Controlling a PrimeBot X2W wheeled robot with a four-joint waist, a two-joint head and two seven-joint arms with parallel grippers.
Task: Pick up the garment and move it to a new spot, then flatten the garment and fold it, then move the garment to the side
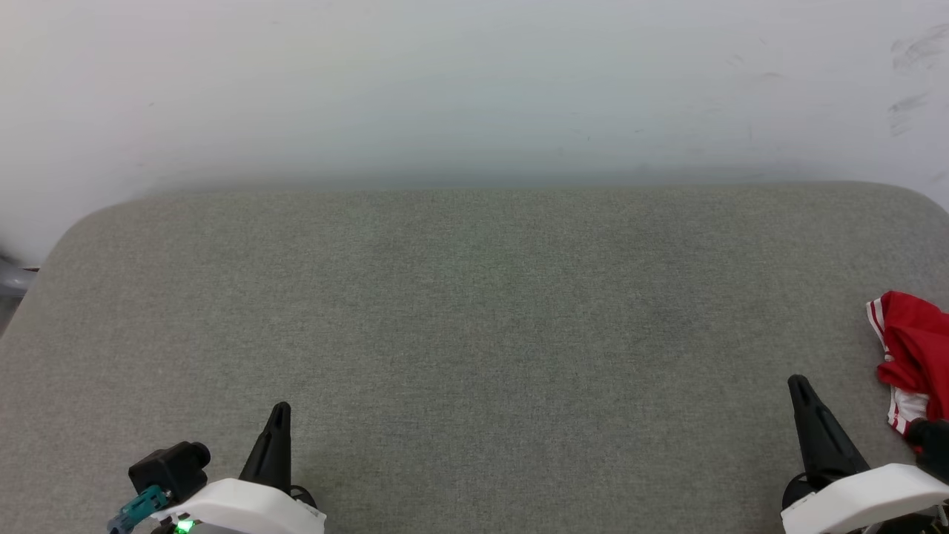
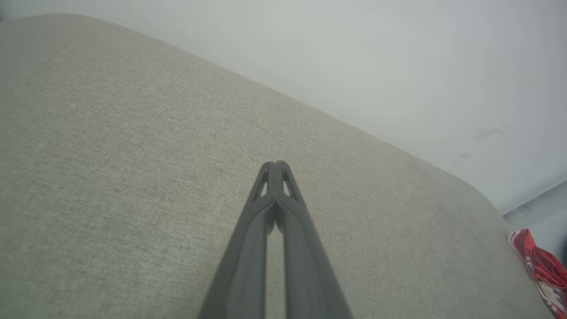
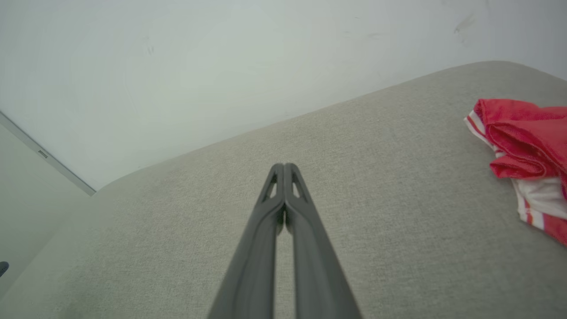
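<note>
Left gripper (image 1: pixel 280 409): two long dark fingers (image 2: pixel 248 252) pressed together at the tips, nothing between them, held over bare fabric at the near left of the surface. A black block with a teal fitting (image 1: pixel 169 469) sits on its white wrist housing. Right gripper (image 1: pixel 798 381): fingers (image 3: pixel 259 248) likewise closed tip to tip, holding nothing, over bare fabric at the near right. Garment (image 1: pixel 916 347): bright red cloth with white panels and red-and-white striped trim, lying crumpled in a heap at the far right edge of the surface, cut off by the edge of the head view. It lies near the right gripper on its outer side, apart from the fingertips, and well apart from the left gripper. In the head view a dark part of the right wrist overlaps the heap's lower corner; whether the two touch cannot be told. Lettering cannot be made out. Surface (image 1: pixel 474 311): grey-green woven fabric with rounded far corners, bare between the two grippers and between the right fingertips and the garment. Wall (image 1: pixel 474 81): pale, directly behind the surface, with dark scuff marks (image 1: pixel 916 49) at its upper right.
</note>
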